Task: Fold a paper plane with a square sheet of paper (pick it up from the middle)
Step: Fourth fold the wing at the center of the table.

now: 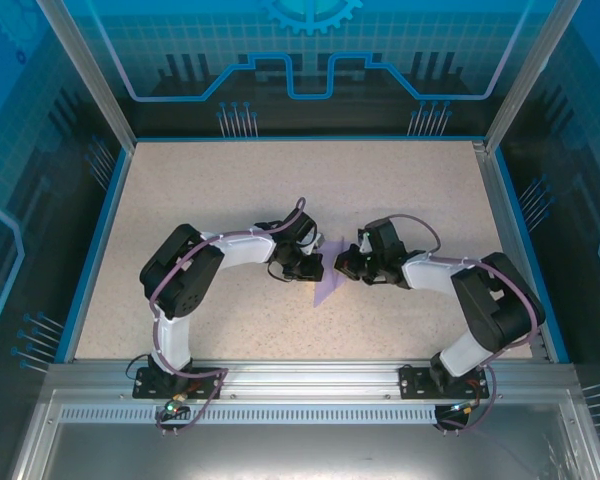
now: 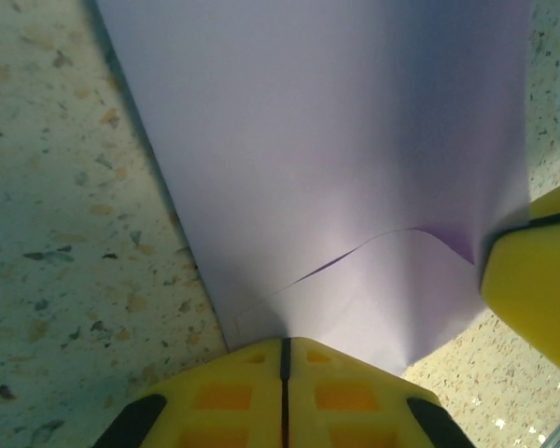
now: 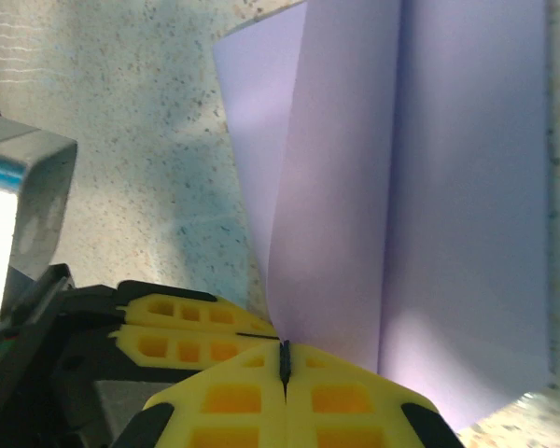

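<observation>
No legible text or signs.

The sheet of paper [image 1: 329, 282] sits between the two sets of fingers, near the middle of the surface [image 1: 230, 190]. The left fingers [image 2: 233, 397] pinch its edge from the left and the right fingers [image 3: 233, 401] pinch it from the right. The sheet stretches away ahead of both pairs. One right finger sits just right of the left fingers, touching the sheet.

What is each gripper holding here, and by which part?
Both are shut on the purple sheet of paper: the left gripper pinches its edge near a curled flap, the right gripper pinches its edge beside a fold.
</observation>
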Motion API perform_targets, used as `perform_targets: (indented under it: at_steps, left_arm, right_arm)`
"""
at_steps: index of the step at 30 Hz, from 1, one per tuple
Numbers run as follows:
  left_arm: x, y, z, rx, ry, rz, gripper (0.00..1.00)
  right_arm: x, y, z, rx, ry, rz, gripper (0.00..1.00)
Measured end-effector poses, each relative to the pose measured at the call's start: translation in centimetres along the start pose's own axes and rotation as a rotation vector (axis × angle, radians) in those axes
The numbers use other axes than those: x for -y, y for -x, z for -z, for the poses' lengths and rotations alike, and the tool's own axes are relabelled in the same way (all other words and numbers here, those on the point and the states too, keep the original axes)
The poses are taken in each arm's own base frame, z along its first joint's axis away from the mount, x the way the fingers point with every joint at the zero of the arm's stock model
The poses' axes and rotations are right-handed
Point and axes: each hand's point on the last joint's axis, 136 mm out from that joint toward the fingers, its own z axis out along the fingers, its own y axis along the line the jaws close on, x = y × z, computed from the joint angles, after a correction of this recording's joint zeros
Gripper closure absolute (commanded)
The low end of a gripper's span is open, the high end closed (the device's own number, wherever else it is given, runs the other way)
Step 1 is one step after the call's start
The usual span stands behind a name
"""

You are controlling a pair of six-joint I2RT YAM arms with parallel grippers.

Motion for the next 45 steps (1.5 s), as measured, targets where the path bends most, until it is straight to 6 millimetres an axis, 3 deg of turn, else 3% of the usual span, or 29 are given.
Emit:
perform_targets:
  at_steps: [17,33,45]
  left_arm:
    - [-0.1,0.0,0.0,0.023,-0.042,-0.016,0.94]
    - [-0.1,-0.1,0.3,0.046,-0.060,-0.030,0.94]
    - [-0.4,-0.7,1.7,0.056,-0.045,-0.004,0.94]
  right_arm:
    - [-1.2,1.4,-1.8,0.016,0.037,-0.025,1.00]
    - [-1.1,0.9,-3.3,-0.017,0.025,-0.014,1.00]
    - [-1.1,0.7,-3.5,-0.025,0.013,0.012,1.00]
